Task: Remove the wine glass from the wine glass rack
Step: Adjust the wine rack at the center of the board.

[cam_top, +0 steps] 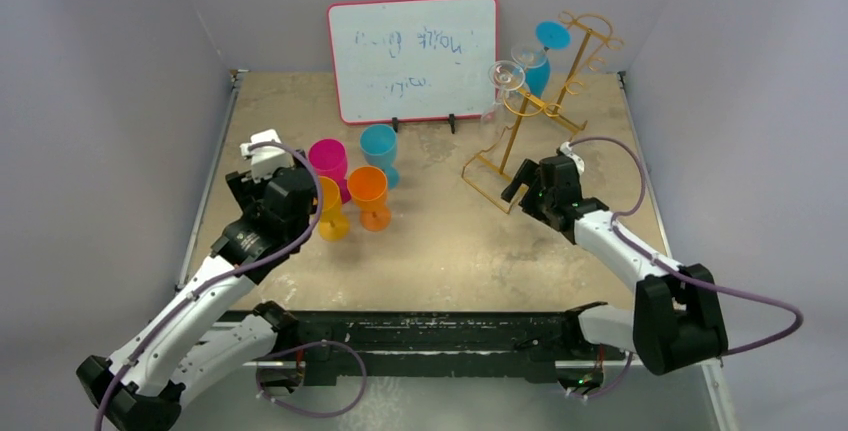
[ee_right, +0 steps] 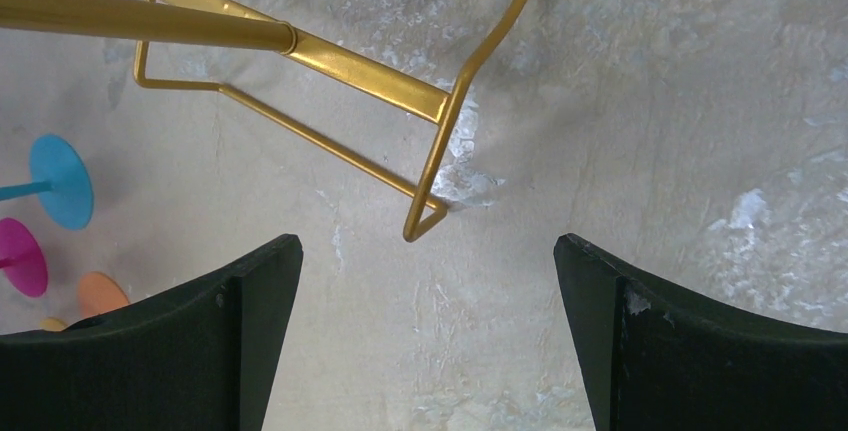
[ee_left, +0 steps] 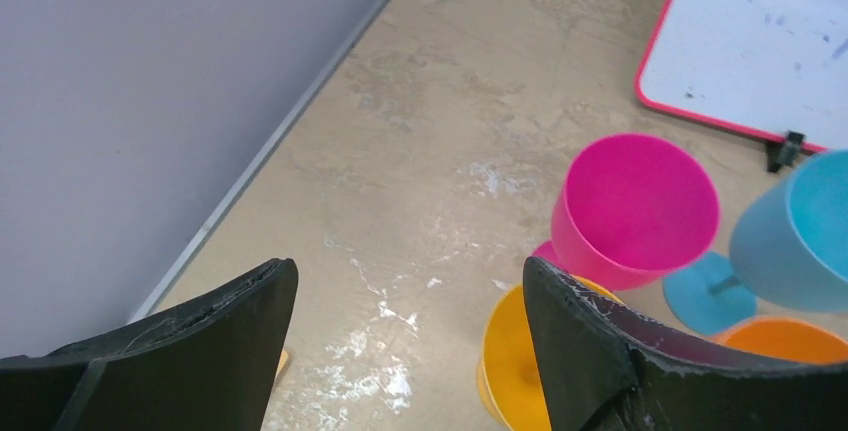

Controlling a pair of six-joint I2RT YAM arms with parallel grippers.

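The gold wire wine glass rack (cam_top: 528,116) stands at the back right. Two clear wine glasses (cam_top: 507,75) and a blue one (cam_top: 546,46) hang upside down from its hooks. My right gripper (cam_top: 530,183) is open and empty, low over the table just in front of the rack's base. In the right wrist view, the base's near corner (ee_right: 425,216) lies just ahead of the right gripper (ee_right: 428,251). My left gripper (cam_top: 285,201) is open at the left. In its wrist view, the left gripper (ee_left: 410,281) has bare table between its fingers, and a yellow glass (ee_left: 510,361) stands beside the right finger.
Pink (cam_top: 328,161), blue (cam_top: 379,146), orange (cam_top: 368,191) and yellow (cam_top: 332,216) plastic glasses stand upright left of centre. A red-framed whiteboard (cam_top: 412,56) leans at the back. Grey walls enclose the table on the left, back and right.
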